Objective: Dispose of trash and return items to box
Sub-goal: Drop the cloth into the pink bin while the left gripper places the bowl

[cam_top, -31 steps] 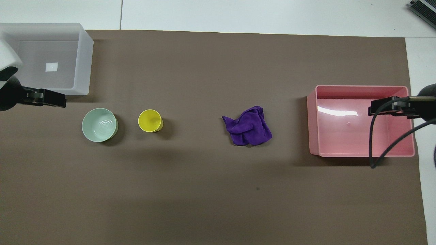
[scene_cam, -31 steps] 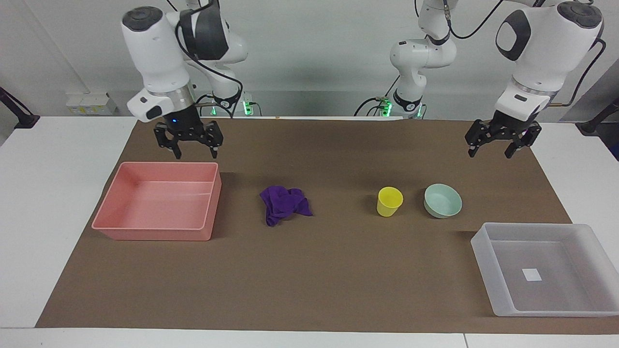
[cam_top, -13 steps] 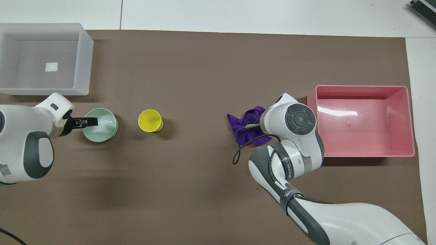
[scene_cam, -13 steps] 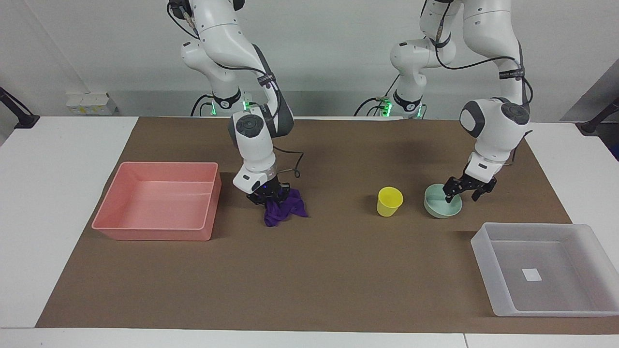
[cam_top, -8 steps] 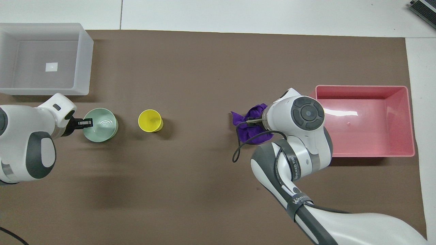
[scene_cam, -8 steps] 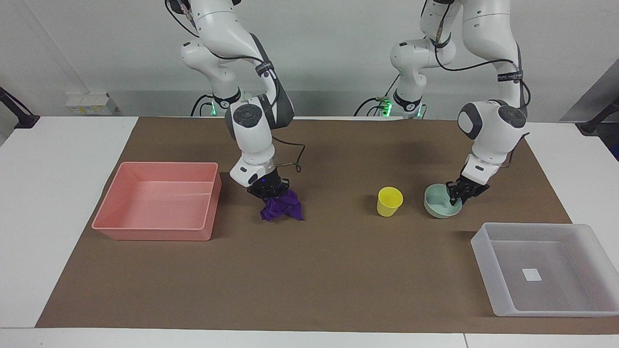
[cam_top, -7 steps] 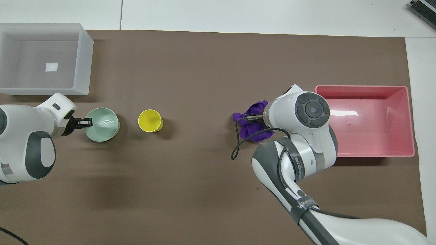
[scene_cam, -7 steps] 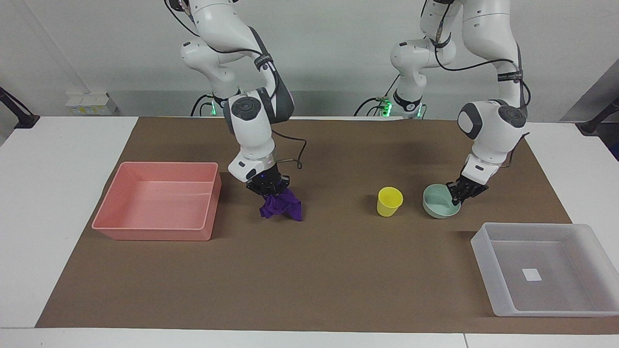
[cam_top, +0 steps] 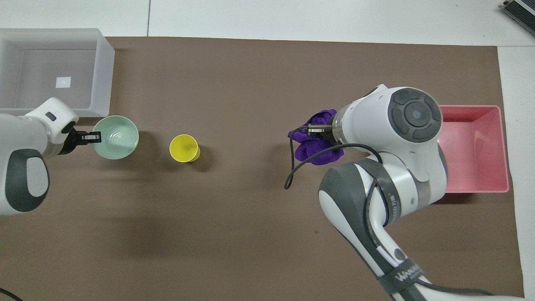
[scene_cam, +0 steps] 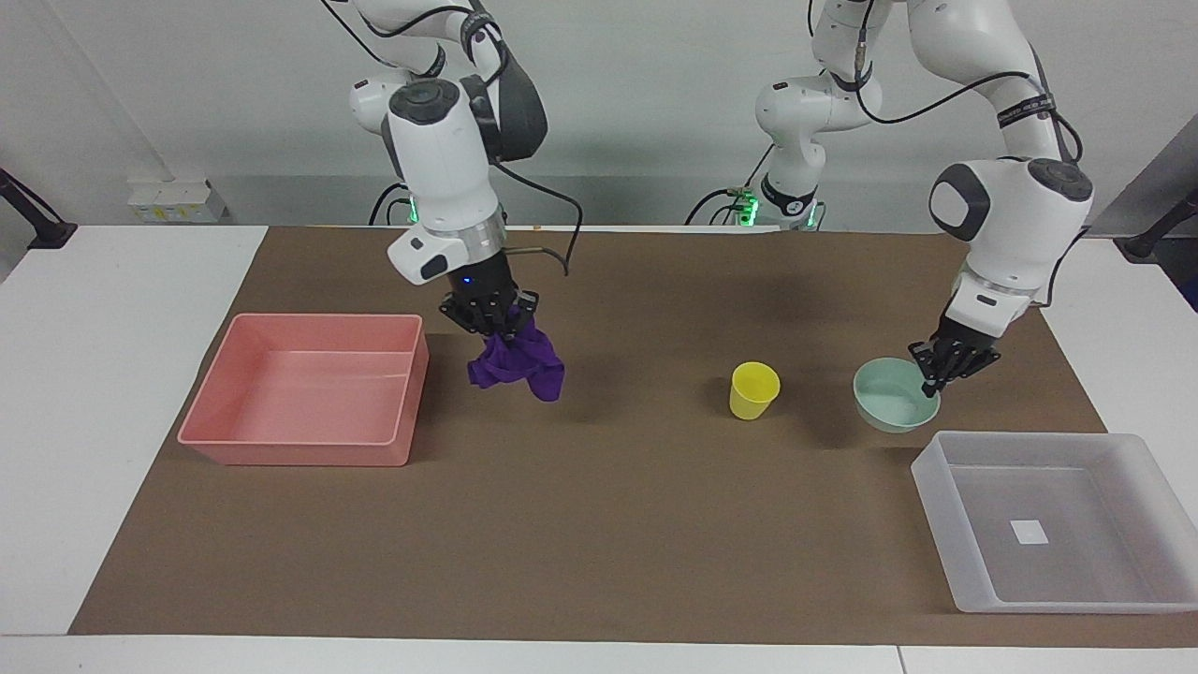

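Since the earlier frames, both loads had been raised from the brown counter [scene_cam: 608,524]: the purple trash [scene_cam: 516,364] had been lifted clear of the mat and carried toward the pink bin [scene_cam: 304,388], and the mint-green bowl [scene_cam: 894,395] had been shifted toward the translucent box [scene_cam: 1053,520]. The right tool [scene_cam: 491,318] was seen clenched on the top of the trash, which hung in loose folds beneath it, over bare mat just beside the bin's wall nearest the middle of the counter and not yet over the bin itself. A pinch at the top was judged to suit soft cloth, since the wad gathers and dangles free of the surface while it is carried. The left tool [scene_cam: 943,367] was seen closed on the bowl's rim at the edge toward the left arm's end of the counter, one finger inside the bowl and one outside, as the overhead view [cam_top: 88,136] also showed. The bowl was held a little tilted and appeared slightly off the mat, over the strip just beside the box's nearer wall; whether its base was quite clear of the surface could not be told. A rim grip was judged the only one open to so narrow a tool on so wide a vessel. The yellow cup [scene_cam: 753,389] was left upright and untouched on the mat, between the two loads, and the box was seen empty save for its white label [scene_cam: 1029,532].
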Controlling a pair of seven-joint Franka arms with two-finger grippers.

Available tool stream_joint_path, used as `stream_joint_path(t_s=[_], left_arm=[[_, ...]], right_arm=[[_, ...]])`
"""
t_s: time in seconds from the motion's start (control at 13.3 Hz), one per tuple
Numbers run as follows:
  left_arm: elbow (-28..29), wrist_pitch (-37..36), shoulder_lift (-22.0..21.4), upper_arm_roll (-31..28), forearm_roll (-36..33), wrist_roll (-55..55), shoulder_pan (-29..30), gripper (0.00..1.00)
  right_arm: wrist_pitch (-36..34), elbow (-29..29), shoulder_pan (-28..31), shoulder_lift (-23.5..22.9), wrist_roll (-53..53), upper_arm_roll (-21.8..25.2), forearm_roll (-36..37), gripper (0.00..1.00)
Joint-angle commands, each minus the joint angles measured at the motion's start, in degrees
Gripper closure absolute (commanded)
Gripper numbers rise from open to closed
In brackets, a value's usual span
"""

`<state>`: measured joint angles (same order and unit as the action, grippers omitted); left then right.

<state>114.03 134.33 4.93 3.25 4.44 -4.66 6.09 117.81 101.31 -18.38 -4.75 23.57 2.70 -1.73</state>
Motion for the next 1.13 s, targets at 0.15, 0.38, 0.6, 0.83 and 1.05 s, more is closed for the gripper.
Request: stream_joint_path(t_s=[0.15,0.38,0.6,0.83,1.05], left_arm=[[-18.44,-3.97,10.34,0.18,0.57,-1.40,3.84,1.00],[-31.90,-8.29,19.48,0.18,0.13,-1.31,5.08,1.00],[-39.22,-7.06,27.04,0.18,0.04,-1.40,6.48,1.00],[-39.86,-2.33,31.54,0.18,-1.97,-1.40,6.22,1.00],[-32.15,4.78,31.29,0.27,-4.61,-1.40,5.78,1.00]], right_arm=[[-0.13,5.36,15.28,3.08,-16.41,-0.32,1.12,1.00],[7.14,13.54,23.02,2.12,-25.49,-0.32,0.50,1.00],[13.48,20.23,25.41,1.15,-27.53,-0.32,0.50,1.00],[19.99,21.47,26.56,-3.32,-27.88,-0.32,0.41,1.00],[22.55,21.74,26.56,-5.79,-27.44,-0.32,0.32,1.00]])
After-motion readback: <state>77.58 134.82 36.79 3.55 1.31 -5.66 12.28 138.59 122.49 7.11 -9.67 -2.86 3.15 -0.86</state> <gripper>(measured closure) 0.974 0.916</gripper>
